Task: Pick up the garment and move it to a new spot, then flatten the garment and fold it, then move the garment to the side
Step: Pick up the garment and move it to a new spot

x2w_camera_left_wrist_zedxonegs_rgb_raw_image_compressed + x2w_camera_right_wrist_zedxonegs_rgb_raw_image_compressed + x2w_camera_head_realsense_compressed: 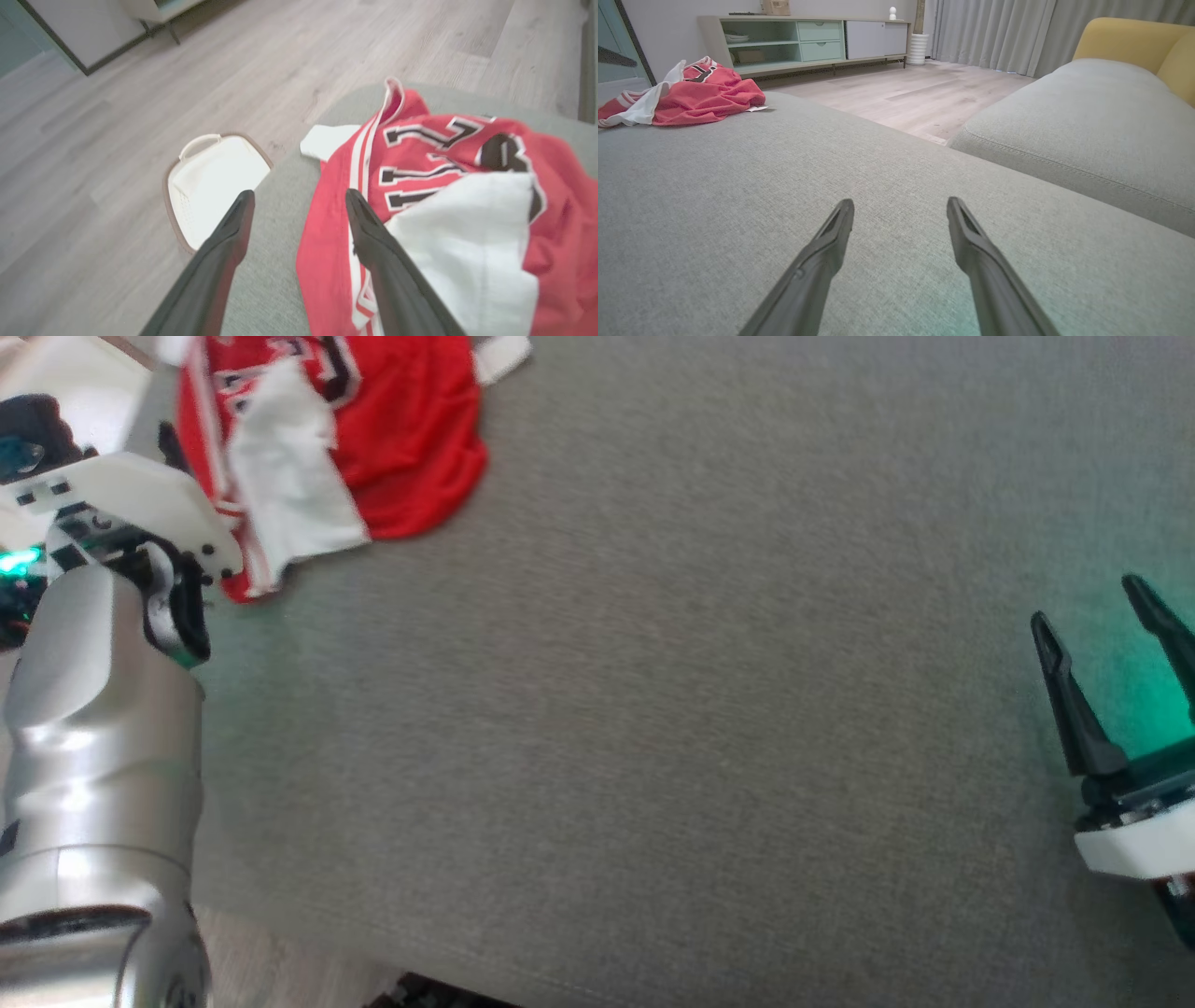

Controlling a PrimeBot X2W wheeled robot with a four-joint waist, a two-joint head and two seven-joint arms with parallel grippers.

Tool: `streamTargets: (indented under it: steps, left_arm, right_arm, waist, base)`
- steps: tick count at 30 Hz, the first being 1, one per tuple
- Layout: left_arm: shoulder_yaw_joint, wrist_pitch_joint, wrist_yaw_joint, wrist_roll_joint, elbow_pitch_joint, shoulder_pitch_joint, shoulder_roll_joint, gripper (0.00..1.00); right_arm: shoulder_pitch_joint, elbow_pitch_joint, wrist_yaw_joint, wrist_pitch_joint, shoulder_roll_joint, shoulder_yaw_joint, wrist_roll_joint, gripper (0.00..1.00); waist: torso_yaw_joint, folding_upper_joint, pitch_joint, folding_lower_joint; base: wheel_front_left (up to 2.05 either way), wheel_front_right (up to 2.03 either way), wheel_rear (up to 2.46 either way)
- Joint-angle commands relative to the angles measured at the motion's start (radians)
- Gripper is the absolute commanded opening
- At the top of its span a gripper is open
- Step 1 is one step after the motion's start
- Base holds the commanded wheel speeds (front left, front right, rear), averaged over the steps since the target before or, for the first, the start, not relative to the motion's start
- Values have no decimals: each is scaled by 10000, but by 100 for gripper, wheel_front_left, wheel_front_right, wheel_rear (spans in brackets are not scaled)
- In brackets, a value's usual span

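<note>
Grey cushion [653, 728] bears the jersey [401, 439], crumpled near a corner; nothing seems done yet. Left gripper [299, 198] hovers at its edge, right gripper [1088, 602] well apart, both spread wide and empty.

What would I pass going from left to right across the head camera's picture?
Silver left forearm → red and white garment → bare stretch of grey cushion → right gripper, jaws open.
</note>
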Motion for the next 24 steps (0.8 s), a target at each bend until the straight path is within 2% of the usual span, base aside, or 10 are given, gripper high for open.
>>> streamTargets:
  steps: [1,4,8,10,14,17,21,24]
  left_arm:
    - [332,25,-63,-149,-90,-360,574,100]
    - [485,186,-300,-455,739,-560,588,100]
    - [534,106,-377,-607,1581,-629,601,100]
    - [572,-23,-438,-696,1870,-686,601,0]
    - [827,-1757,-1015,-1058,1755,-1041,718,0]
    - [713,-2934,-1288,-912,1586,-1172,1069,0]
    - [422,-3974,-1742,-681,1276,-1512,1480,0]
    - [110,-4292,-1997,-474,967,-1696,1753,0]
  right_arm:
    - [51,-409,33,59,-323,169,83,100]
    - [-166,-784,33,211,-513,100,173,100]
    - [-292,-972,33,306,-652,-114,225,100]
    - [-299,-971,33,299,-661,-236,224,100]
    - [-394,-700,33,155,-385,-285,164,100]
    - [-560,-359,33,-13,15,-46,128,100]
    - [-784,168,33,-187,689,198,90,100]
    - [-811,600,33,-245,1294,336,78,100]
  waist:
    - [-507,1,594,-1]
    - [-658,1,1053,-1]
    - [-748,1,1487,-1]
    - [-755,1,1601,-1]
    - [-832,1,1399,-1]
    - [-1061,1,894,-1]
    - [-1442,1,38,-1]
    - [-1871,1,-828,-1]
  base:
    - [0,0,0]
    - [0,0,0]
    - [0,0,0]
    - [0,0,0]
    - [0,0,0]
    - [0,0,0]
    - [0,0,0]
    - [0,0,0]
